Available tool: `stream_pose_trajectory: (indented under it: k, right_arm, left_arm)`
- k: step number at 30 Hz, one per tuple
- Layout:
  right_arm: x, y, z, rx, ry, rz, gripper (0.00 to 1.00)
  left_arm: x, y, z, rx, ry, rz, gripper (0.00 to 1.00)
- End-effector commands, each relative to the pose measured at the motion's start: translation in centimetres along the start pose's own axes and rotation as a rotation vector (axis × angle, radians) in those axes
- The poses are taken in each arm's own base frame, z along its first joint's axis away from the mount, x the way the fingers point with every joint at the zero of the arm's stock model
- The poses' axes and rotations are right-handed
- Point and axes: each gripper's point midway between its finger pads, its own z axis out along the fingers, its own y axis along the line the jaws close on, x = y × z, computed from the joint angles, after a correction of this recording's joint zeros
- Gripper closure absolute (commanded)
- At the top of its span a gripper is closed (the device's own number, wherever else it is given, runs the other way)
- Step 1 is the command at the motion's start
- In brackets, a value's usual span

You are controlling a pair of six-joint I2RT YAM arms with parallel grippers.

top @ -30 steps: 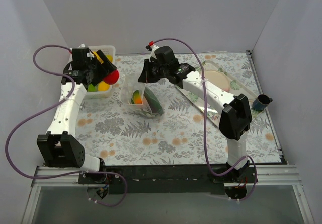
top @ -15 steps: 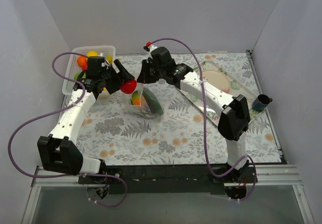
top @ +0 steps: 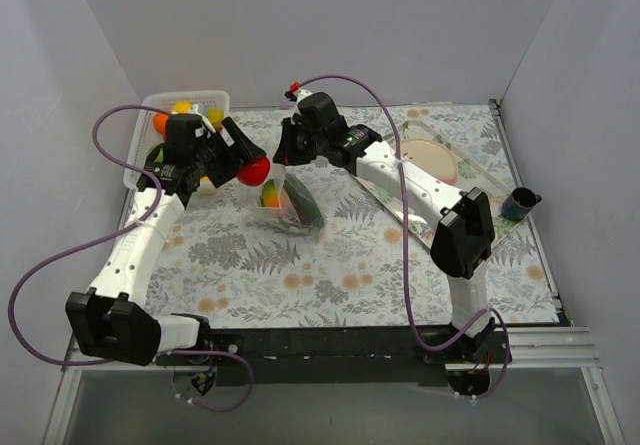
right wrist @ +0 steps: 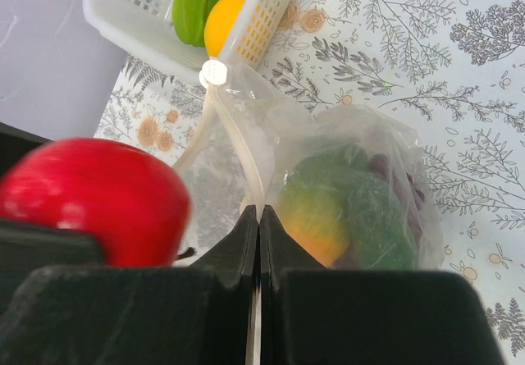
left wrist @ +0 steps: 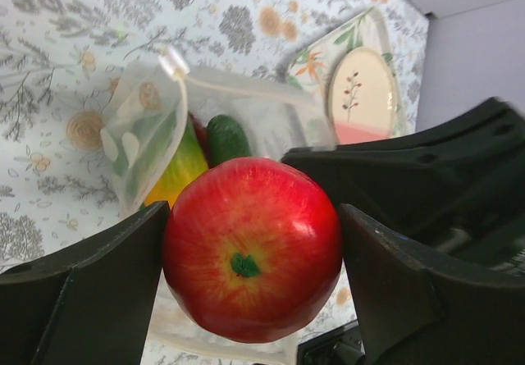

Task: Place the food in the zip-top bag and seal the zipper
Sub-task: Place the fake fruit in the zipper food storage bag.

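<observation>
One apple [top: 253,170], carried from basket [top: 186,95], beside bag [top: 270,215]

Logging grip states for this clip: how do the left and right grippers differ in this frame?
The left gripper is spread wide around a red apple; the right gripper is pinched flat on the thin mouth edge of the zip-top bag. The left gripper holds food outside the bag; the right gripper holds the bag itself. Both are gripping something.

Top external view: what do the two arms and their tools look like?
Both arms are white tubular links with chunky black joint housings. The left arm and right arm each trail a looping purple cable. The left tool and right tool are black; a small red fitting sits by the right wrist.
</observation>
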Motion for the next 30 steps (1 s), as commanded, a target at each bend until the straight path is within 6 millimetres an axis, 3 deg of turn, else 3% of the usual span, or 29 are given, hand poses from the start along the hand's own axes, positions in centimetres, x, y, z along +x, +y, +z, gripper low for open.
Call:
stream_pose_trajectory:
  k: [1,3,4,6,10,12,14,17,20,24,27,28,29,30]
  right_arm:
    - [-2.7,1.5,-1.1,-0.020,-0.072,-0.015,0.99]
    - [-2.9,1.5,-1.4,-0.015,-0.081,-0.019,0.99]
    - [-3.0,1.5,-1.4,-0.012,-0.082,-0.018,0.99]
    - [-3.4,1.7,-1.6,-0.011,-0.091,-0.024,0.99]
    - [-3.4,1.6,-1.9,-0.004,-0.094,-0.030,0.99]
    - [-3.4,1.4,-2.2,0.002,-0.100,-0.036,0.99]
    - [-3.4,1.4,-2.2,0.002,-0.107,-0.049,0.99]
    - [-3.7,1.5,-2.3,-0.005,-0.108,-0.061,0.99]
    - [-4.0,1.8,-2.3,-0.018,-0.114,-0.070,0.99]
    - [-4.1,2.2,-2.3,-0.036,-0.108,-0.077,0.99]
    - [-4.2,2.7,-3.3,-0.052,-0.110,-0.081,0.99]
    - [-4.4,2.9,-3.7,-0.058,-0.120,-0.084,0.99]
    - [-4.4,3.1,-4.2,-0.068,-0.132,-0.086,0.99]
    - [-4.5,3.1,-4.4,-0.072,-0.138,-0.093,0.99]
  left_arm:
    - [2.3,1.4,1.2,-0.016,0.057,0.006,0.58]
    - [2.9,1.3,1.8,-0.009,0.083,0.011,0.51]
    - [3.2,1.1,2.1,-0.009,0.091,0.018,0.37]
    - [3.2,1.0,2.3,-0.013,0.090,0.024,0.22]
    - [1.7,0.1,1.9,-0.004,0.041,0.042,0.08]
    - [0.7,-0.4,1.5,-0.011,0.013,0.059,0.05]
    - [-1.7,-1.9,0.4,-0.007,-0.057,0.081,0.02]
    - [-3.3,-3.6,0.0,0.016,-0.069,0.116,0.02]
    - [-3.6,-3.4,0.4,-0.006,-0.071,0.118,0.02]
    - [-4.7,-1.2,1.5,-0.122,-0.114,0.110,0.02]
    - [-8.1,2.8,2.1,-0.270,-0.216,0.072,0.04]
    - [-10.0,5.7,1.9,-0.334,-0.249,0.029,0.05]
    - [-10.9,7.3,2.1,-0.369,-0.257,0.011,0.09]
    - [-12.2,10.6,2.8,-0.434,-0.261,-0.029,0.09]
